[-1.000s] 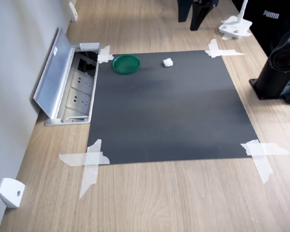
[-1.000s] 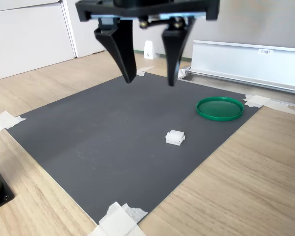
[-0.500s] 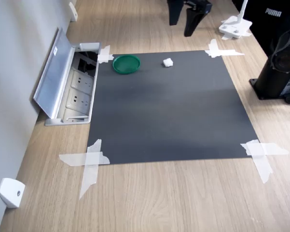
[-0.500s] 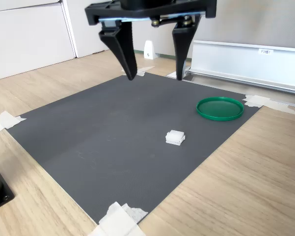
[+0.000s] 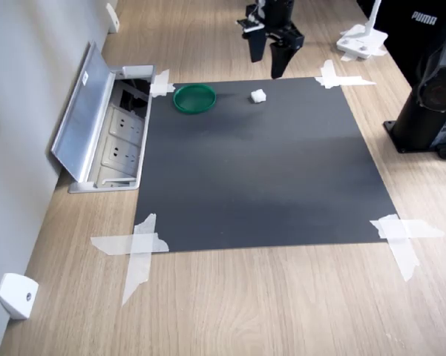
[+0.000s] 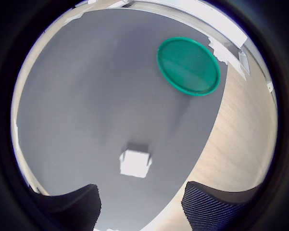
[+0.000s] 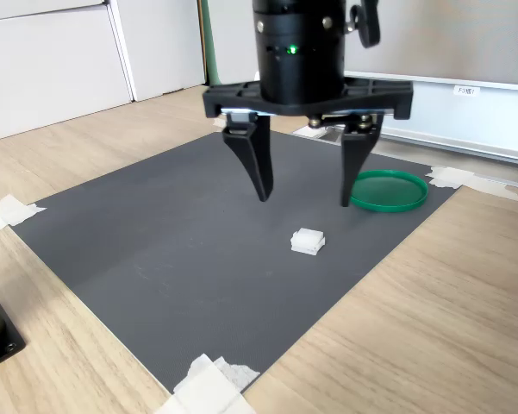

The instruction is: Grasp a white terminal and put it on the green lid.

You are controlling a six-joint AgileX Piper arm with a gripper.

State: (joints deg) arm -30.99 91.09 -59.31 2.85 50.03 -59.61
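The white terminal is a tiny white block lying on the black mat. The green lid lies flat near the mat's corner, a short way from the terminal. My gripper hangs open above the terminal, fingers pointing down and clear of it. In the wrist view the dark fingertips stand on either side of the terminal with nothing between them.
A black mat is taped to the wooden table with white tape strips. An open metal socket box sits at the first exterior view's left. A black stand and a white base are at the first exterior view's right.
My gripper has come down and moved over the terminal, staying open. The terminal and the lid have not moved.
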